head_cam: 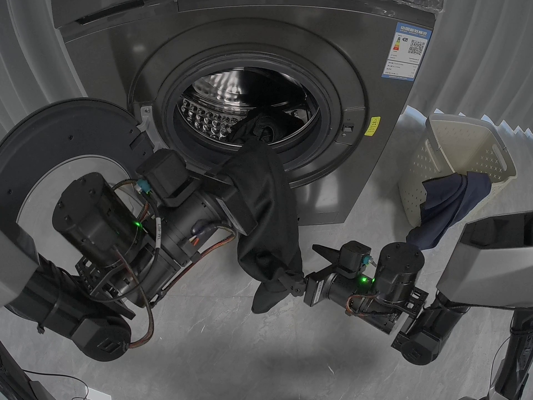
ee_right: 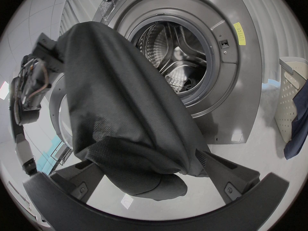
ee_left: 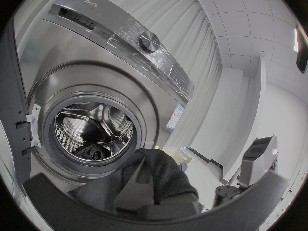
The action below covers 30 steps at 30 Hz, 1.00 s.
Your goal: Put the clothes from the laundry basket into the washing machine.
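Head view: we're seeing the washing machine (head_cam: 355,156) with its door (head_cam: 66,156) swung open on the left and dark clothes (head_cam: 269,128) lying in the drum (head_cam: 216,98). A black garment (head_cam: 266,212) is hanging off the end of the left arm (head_cam: 183,218), right in front of the opening. Its lower end is sitting between the right fingers (head_cam: 326,253), which are spread wide. The laundry basket (head_cam: 483,140) is on the floor (head_cam: 222,351) right of the machine, with a navy garment (head_cam: 449,206) drooping over its rim.

Left wrist view: the left fingers (ee_left: 136,183) are closed on the black garment, and the cloth is wrapping over one of them.

Right wrist view: the right fingers are standing far apart, the garment's lower fold is bulging between them, and the cloth is running up to the left arm.
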Motion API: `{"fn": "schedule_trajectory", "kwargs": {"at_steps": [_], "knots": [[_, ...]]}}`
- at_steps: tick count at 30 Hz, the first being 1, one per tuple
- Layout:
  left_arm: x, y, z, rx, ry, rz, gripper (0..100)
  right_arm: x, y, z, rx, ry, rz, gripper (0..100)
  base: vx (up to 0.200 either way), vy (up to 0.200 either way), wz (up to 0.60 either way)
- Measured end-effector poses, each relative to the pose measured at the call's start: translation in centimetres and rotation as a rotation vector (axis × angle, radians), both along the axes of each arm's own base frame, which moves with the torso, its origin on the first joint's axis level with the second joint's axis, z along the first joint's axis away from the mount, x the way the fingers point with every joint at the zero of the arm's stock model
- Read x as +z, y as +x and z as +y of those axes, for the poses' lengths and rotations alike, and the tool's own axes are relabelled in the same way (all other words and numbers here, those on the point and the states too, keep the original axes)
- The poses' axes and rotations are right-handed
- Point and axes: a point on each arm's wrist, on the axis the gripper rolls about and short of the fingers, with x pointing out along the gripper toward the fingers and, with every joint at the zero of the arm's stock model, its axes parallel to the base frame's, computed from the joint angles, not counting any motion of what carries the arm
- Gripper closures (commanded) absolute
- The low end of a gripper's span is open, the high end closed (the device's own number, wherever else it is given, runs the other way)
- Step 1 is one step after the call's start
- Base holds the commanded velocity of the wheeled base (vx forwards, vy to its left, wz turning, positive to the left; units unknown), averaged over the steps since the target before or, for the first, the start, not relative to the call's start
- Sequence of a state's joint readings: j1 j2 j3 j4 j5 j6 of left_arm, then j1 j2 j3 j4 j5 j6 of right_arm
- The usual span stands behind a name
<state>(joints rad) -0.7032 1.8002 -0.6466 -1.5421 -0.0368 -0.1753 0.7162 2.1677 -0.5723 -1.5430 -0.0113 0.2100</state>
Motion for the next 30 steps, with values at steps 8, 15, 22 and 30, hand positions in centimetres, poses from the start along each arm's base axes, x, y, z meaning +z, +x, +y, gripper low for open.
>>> {"fn": "schedule_trajectory", "kwargs": {"at_steps": [8,15,22,30], "knots": [[0.7,-1.6,0.0,-0.041,-0.010,-0.012,100,0.0,3.2,1.3,-0.021,0.047,-0.065,0,0.000,0.000,0.00],[1.0,-2.5,0.3,-0.064,-0.011,-0.018,100,0.0,5.5,2.5,-0.033,0.083,-0.119,0,0.000,0.000,0.00],[1.4,-3.0,0.4,-0.074,-0.019,-0.029,100,-0.4,7.0,3.4,-0.036,0.096,-0.154,0,0.000,0.000,0.00],[1.8,-3.1,0.7,-0.067,-0.029,-0.039,100,-0.9,7.9,4.0,-0.043,0.110,-0.168,100,0.000,0.000,0.00]]}}
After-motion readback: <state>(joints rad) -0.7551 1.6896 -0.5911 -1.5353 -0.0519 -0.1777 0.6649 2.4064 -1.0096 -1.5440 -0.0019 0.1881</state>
